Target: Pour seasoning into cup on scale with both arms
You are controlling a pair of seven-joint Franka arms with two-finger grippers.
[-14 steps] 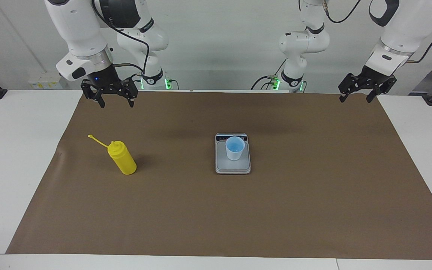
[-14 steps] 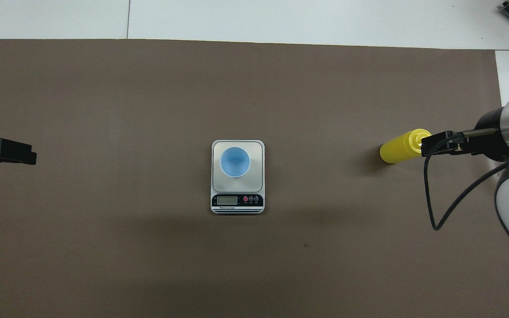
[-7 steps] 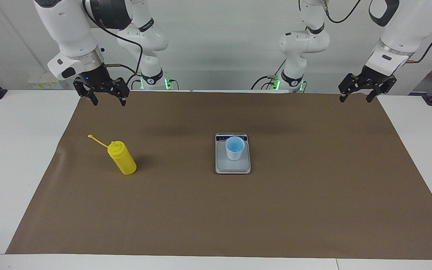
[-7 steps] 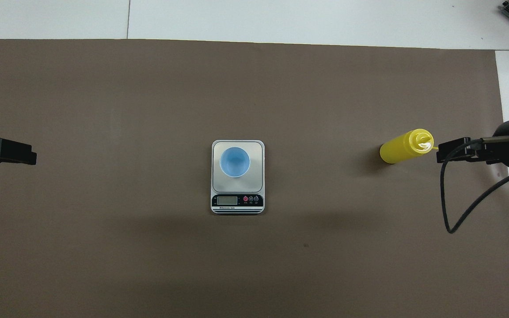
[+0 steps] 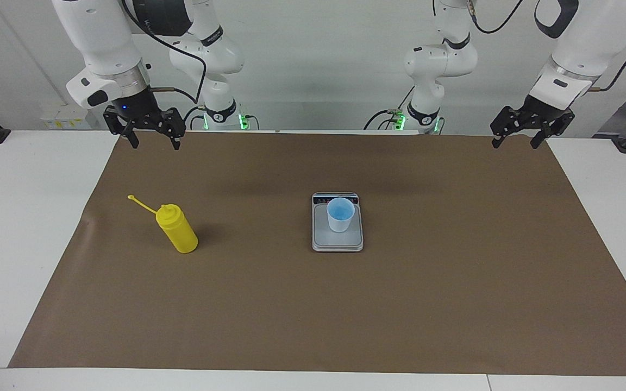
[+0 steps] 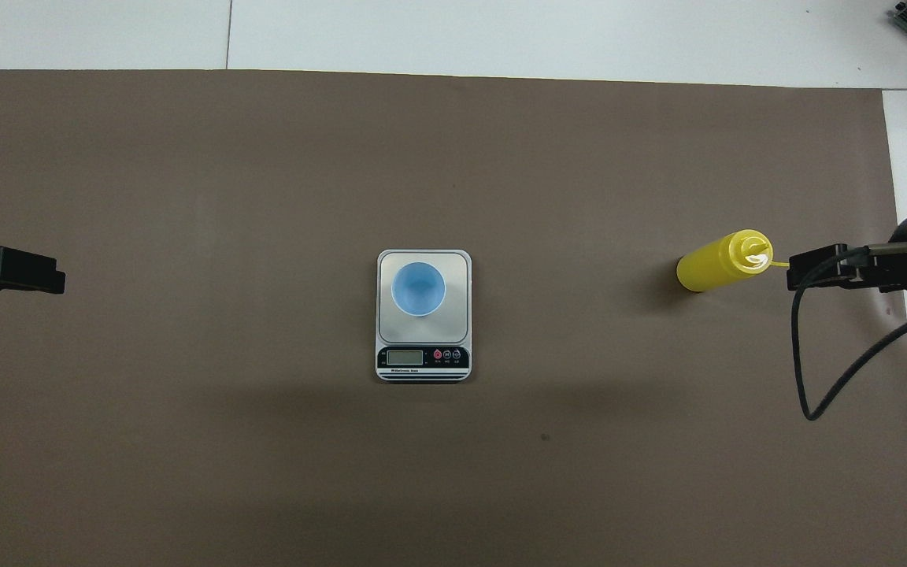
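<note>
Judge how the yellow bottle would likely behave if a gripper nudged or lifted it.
The bottle stands tall on a narrow base, so a high nudge would probably tip it. Being round, it might then roll. Its thin cap strap sticks out sideways and would likely flop.

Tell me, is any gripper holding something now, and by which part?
Nothing is held. The right gripper and left gripper hang open; the seasoning stands untouched.

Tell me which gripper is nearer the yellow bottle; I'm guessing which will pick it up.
Right. The right gripper hangs open over the mat's edge at the seasoning bottle's end of the table; the left gripper waits, open, at the other end.
</note>
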